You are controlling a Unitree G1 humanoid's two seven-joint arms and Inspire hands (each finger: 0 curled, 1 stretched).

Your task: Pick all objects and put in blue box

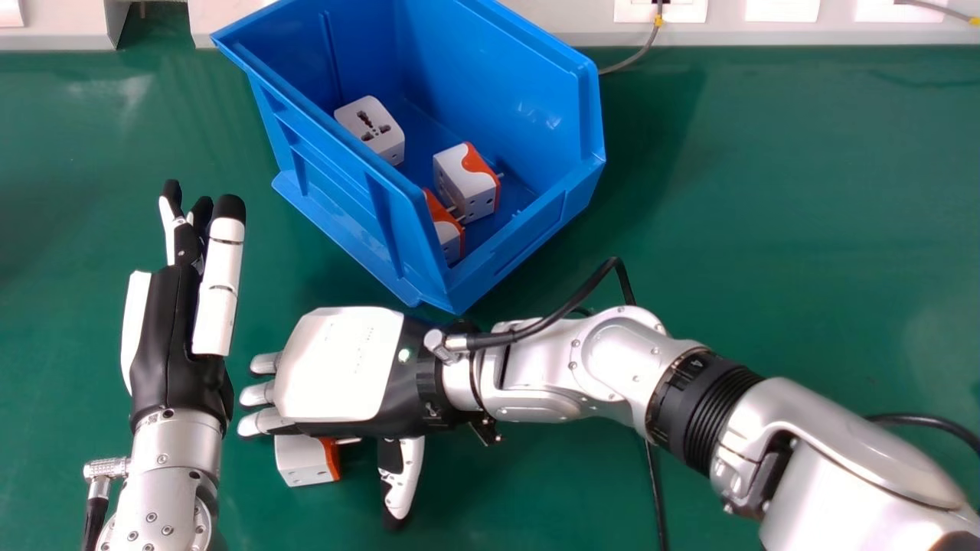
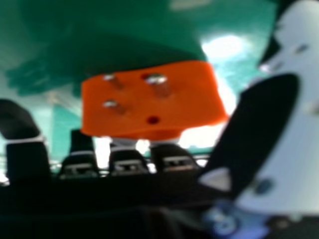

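- Right hand (image 1: pixel 341 363), one: fingers extended with a slight bend, thumb (image 1: pixel 403 474) standing well apart; nothing gripped. Contact with the plug I cannot confirm.
- Plug (image 1: pixel 298 461), one: on the table (image 1: pixel 766 229), at the hand's 7 o'clock, partly under the fingers.
- Posture: back of hand up, thumb toward 6 o'clock. I judge this opens a space for the plug between thumb and fingers; next I would close on its sides, minding a slip or a twist off the prongs.
- Left hand (image 1: pixel 218 283), one: at the right hand's 10 o'clock, fingers straight, idle, presumably parked clear.
- Box (image 1: pixel 490 69), one: at the right hand's 1 o'clock, near enough for a short carry.
- Box contents, three: socket plug (image 1: pixel 371 126) at its 10 o'clock, middle plug (image 1: pixel 467 184) at 5, near plug (image 1: pixel 450 233) at 6.
- Views compared: my right hand view gives the orange face (image 2: pixel 192 102) with three prongs (image 2: pixel 157 78); my head view gives the plug's white body and the box.
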